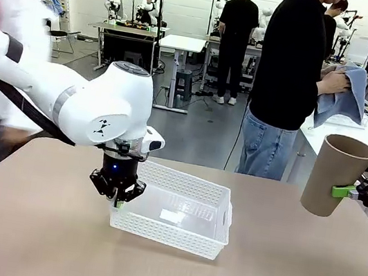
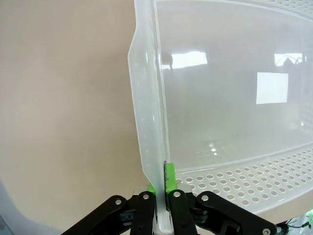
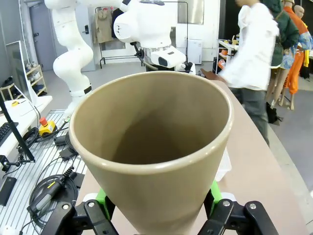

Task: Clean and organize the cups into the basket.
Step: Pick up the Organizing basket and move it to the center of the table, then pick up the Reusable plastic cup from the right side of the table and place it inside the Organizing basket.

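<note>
The right gripper (image 1: 345,192) is grasping the mouth-up tan cup (image 1: 337,166); the basket (image 1: 169,234) is lying at six o'clock, the left gripper (image 1: 116,201) clenching its rim.

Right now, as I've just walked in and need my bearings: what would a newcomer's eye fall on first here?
First, the tall tan-brown cup, held mouth-up in the air at the table's right side and clamped on its lower part by the right gripper. Next, the left gripper at mid-table, pinched shut on the left end wall of the white lattice basket, which holds no cups.
</note>
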Motion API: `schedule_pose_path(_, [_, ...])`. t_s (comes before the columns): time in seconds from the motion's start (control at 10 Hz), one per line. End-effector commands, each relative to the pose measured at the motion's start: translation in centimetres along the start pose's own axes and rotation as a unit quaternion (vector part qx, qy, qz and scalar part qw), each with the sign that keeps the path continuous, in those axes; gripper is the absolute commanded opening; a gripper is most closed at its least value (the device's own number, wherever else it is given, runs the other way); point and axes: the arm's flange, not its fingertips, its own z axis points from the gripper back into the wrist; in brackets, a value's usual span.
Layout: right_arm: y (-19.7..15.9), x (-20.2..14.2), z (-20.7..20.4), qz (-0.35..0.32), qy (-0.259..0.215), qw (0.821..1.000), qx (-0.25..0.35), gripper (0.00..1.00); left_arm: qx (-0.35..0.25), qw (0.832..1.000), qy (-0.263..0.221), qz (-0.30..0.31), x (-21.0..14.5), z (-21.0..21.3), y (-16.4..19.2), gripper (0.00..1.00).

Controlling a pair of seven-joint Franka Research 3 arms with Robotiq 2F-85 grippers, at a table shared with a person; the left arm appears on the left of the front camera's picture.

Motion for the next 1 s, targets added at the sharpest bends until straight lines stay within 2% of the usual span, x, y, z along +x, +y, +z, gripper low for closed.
schedule_pose_path(0.0, [0.2,0.2,-0.2,0.008,0.001,1.000,0.005,0.74,0.002,1.000,0.009,0.016,1.3,-0.3,-0.8,0.00])
schedule_pose_path(0.7, [0.2,0.2,-0.2,0.008,0.001,1.000,0.005,0.74,-0.004,1.000,0.009,0.003,0.9,-0.7,-0.1,0.00])
schedule_pose_path(0.8, [0.0,0.0,0.0,0.000,0.000,1.000,0.000,0.85,-0.004,1.000,0.009,0.003,0.9,-0.7,-0.1,0.00])
schedule_pose_path(0.9, [-0.3,4.7,-2.5,-0.006,0.084,0.996,-0.023,0.85,-0.004,1.000,0.009,0.003,0.9,-0.7,-0.1,0.00])
